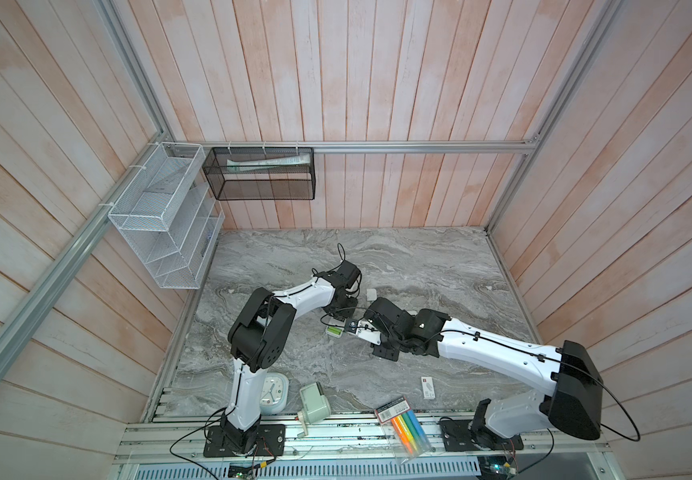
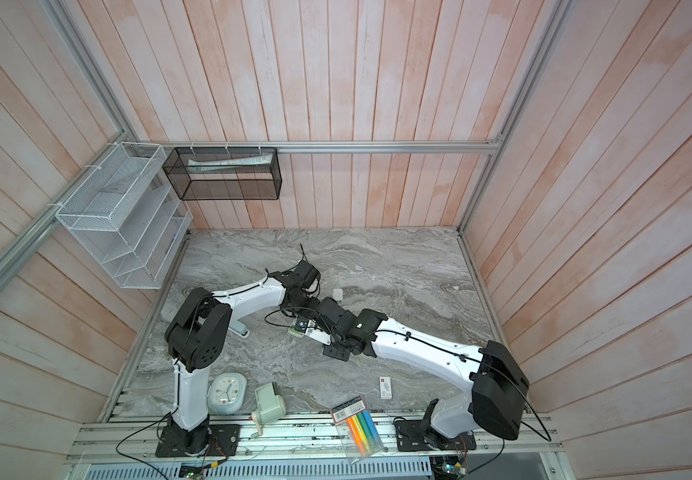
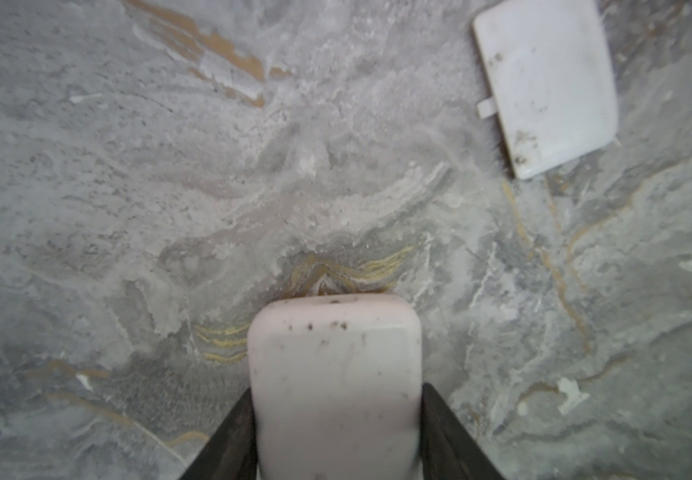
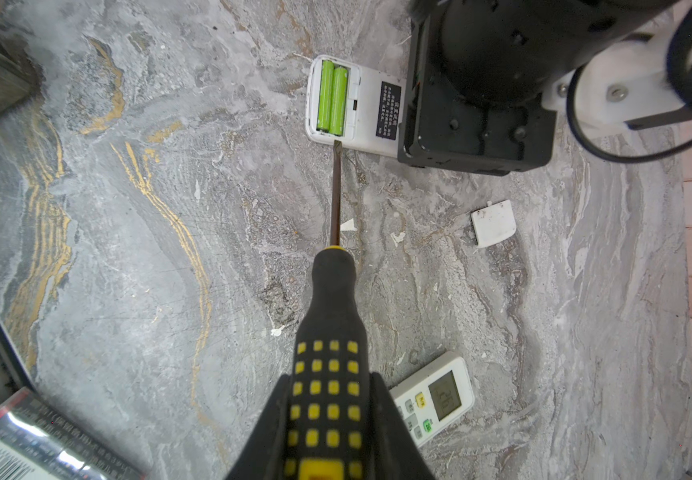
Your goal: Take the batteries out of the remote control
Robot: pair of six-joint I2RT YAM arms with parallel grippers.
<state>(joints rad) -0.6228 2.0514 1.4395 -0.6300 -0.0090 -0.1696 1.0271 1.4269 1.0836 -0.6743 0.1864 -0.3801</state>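
Note:
The white remote control (image 4: 371, 106) lies face down on the marble table, its battery bay open. Two lime green batteries (image 4: 332, 97) sit side by side in the bay, and they also show in both top views (image 1: 333, 331) (image 2: 294, 331). My left gripper (image 3: 336, 395) is shut on the remote's other end (image 3: 334, 353). My right gripper (image 4: 331, 378) is shut on a black and yellow screwdriver (image 4: 332, 299). The screwdriver's flat tip (image 4: 337, 144) rests at the rim of the bay, just below the batteries. The loose white battery cover (image 4: 494, 222) (image 3: 544, 83) lies apart on the table.
A second remote with a display (image 4: 435, 399) lies beside my right gripper. Along the table's front edge are a pale clock (image 1: 273, 388), a green crank device (image 1: 313, 401), a packet of highlighter pens (image 1: 404, 426) and a small white box (image 1: 428, 387). A white wire rack (image 1: 161, 220) and a black mesh basket (image 1: 259, 174) hang on the walls.

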